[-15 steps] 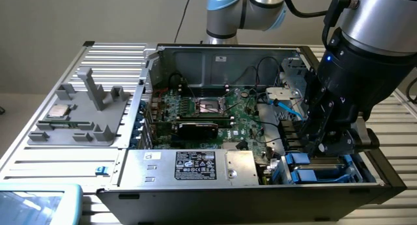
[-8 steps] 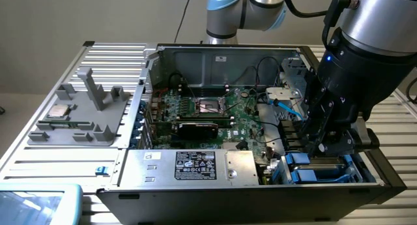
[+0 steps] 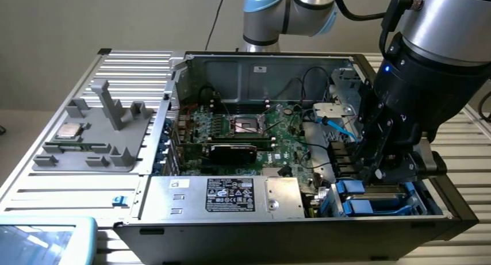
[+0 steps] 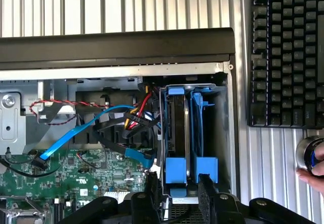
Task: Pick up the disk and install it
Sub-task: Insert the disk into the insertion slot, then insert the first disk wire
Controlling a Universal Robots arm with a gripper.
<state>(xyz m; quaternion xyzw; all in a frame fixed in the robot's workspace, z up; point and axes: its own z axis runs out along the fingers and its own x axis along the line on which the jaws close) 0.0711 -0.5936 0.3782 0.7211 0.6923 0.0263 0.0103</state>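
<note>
Wrist view: the disk stands on edge in the drive bay, beside a second blue carrier. The gripper straddles its blue rail end; whether the jaws clamp it cannot be told. Exterior view: the gripper hangs over the drive bay at 4 o'clock of the open computer case.

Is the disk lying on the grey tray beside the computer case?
No, the disk stands on edge between blue rails in the drive bay inside the case.
</note>
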